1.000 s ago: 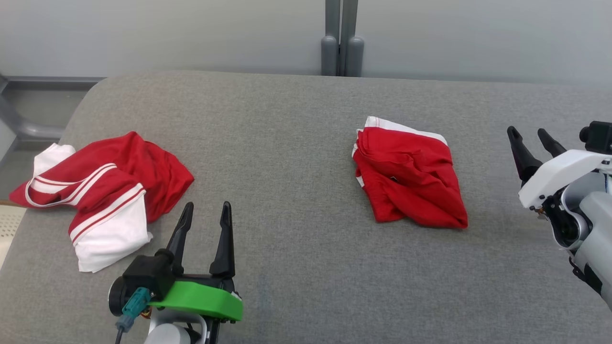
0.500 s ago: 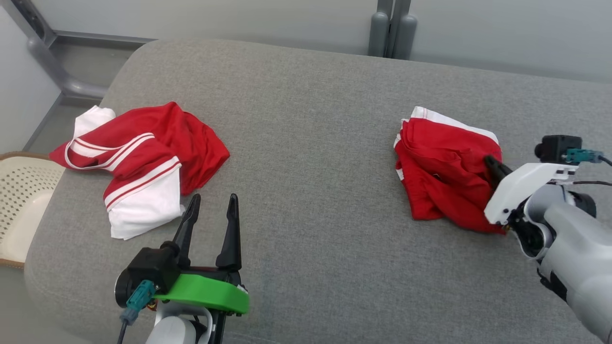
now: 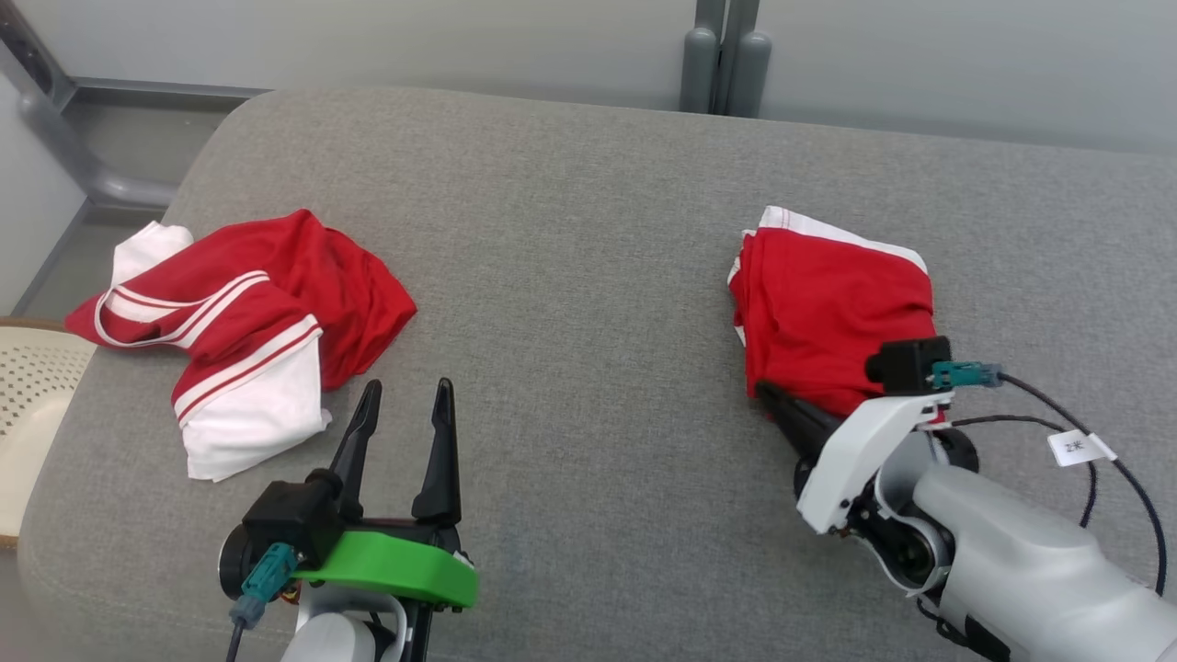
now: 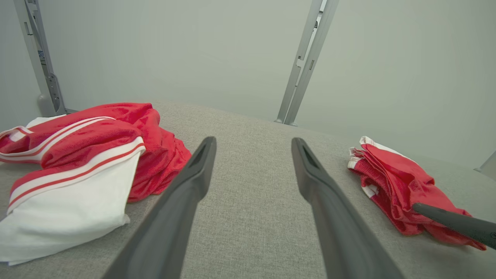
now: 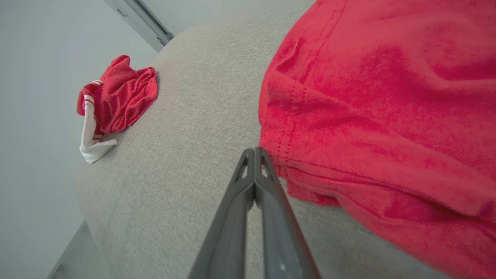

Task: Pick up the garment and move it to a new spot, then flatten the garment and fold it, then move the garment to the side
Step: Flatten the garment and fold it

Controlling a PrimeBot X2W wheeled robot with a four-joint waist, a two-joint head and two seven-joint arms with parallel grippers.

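A folded red garment (image 3: 828, 303) with a white edge lies right of centre on the grey padded surface (image 3: 570, 230). My right gripper (image 3: 768, 395) is shut at its near left corner. In the right wrist view the closed fingertips (image 5: 254, 152) rest against the hem of the red cloth (image 5: 379, 116), with no fabric between them. A crumpled red and white garment (image 3: 239, 322) lies at the left. My left gripper (image 3: 406, 386) stands open and empty just to its near right, off the cloth. In the left wrist view the open left gripper (image 4: 254, 140) points between both garments.
A cream perforated basket (image 3: 28, 405) stands off the surface's left edge. A grey upright post (image 3: 722, 55) rises behind the far edge. A labelled cable (image 3: 1076, 448) loops from my right wrist. Bare grey surface lies between the two garments.
The head camera has shifted. My right gripper has gone from open to shut and moved from the right of the folded garment to its near left corner. The left gripper has not moved.
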